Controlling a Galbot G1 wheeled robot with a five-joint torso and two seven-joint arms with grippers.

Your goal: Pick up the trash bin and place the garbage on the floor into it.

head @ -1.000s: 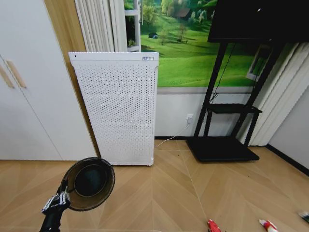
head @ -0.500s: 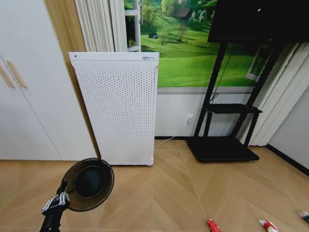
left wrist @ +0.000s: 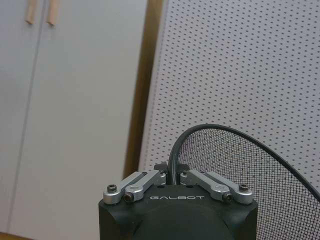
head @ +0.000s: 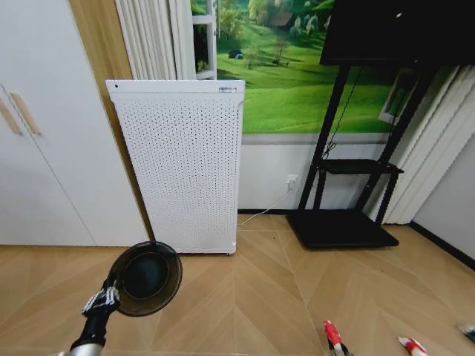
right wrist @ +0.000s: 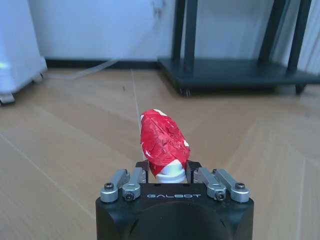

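While left pincer (left wrist: 171, 181) grips bin (head: 146, 277) rim | right pincer (right wrist: 172, 175) clamps packet (right wrist: 162, 141) | risk: thin hold, bin tilts.

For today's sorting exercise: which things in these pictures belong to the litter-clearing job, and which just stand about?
Job: round black wire-mesh trash bin in left claw; crumpled red-and-white packet in right claw; second red-and-white litter piece; parquet floor.
Standing about: white perforated appliance; black stand.

My left claw (left wrist: 171, 175), matt black plastic with brushed silver metal links, pinches the thin rim of the round black wire-mesh trash bin (head: 148, 276). My right claw (right wrist: 167, 172) clamps a crinkled glossy red-and-white packet (right wrist: 163, 142). Below lies smooth tan wooden herringbone floor (head: 260, 297); at twelve o'clock, a matt white perforated panel (head: 182, 163).
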